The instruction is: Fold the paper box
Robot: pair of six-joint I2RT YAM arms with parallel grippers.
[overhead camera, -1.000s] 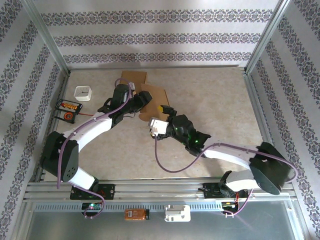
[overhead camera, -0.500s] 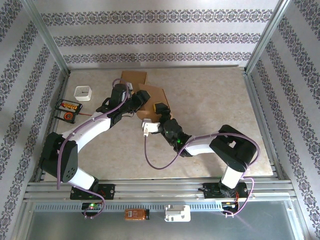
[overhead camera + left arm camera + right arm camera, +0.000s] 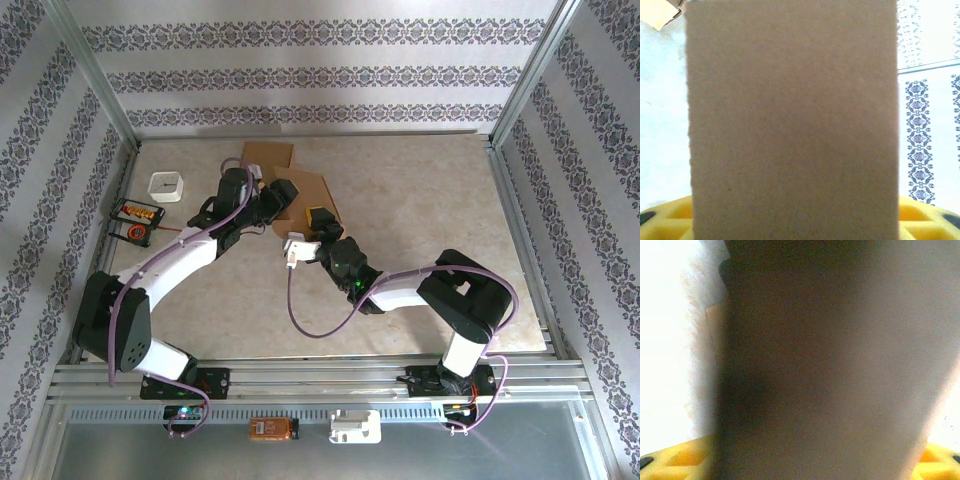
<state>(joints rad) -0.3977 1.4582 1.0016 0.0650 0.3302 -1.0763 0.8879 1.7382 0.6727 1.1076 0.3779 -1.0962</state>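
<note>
The cardboard box blank (image 3: 305,190) is thin brown card partly unfolded and raised above the table (image 3: 430,200). I judge it light and fairly stiff across each panel, but ready to hinge at its creases. It will likely slide if pushed and crumple if pinched hard in mid-panel. The best hold is probably a panel's free edge close to a crease, with the other hand steadying the neighbouring panel so that the fold turns on the score line.

The blank sits directly ahead of both hands. The left gripper (image 3: 280,197) meets it from the blank's left edge and the right gripper (image 3: 318,218) from its near edge, so the two are close together. In the left wrist view a flat panel (image 3: 790,125) stands face-on just beyond the yellow finger mounts (image 3: 920,220). In the right wrist view a panel (image 3: 840,365) looms as near, dark and blurred. With the fingertips hidden behind card, I cannot tell for either hand whether the jaws are pinching it or only resting against it.

The left arm is stretched long and diagonal toward the blank. The right arm is folded sharply at the elbow, and its forearm runs low across the table.
</note>
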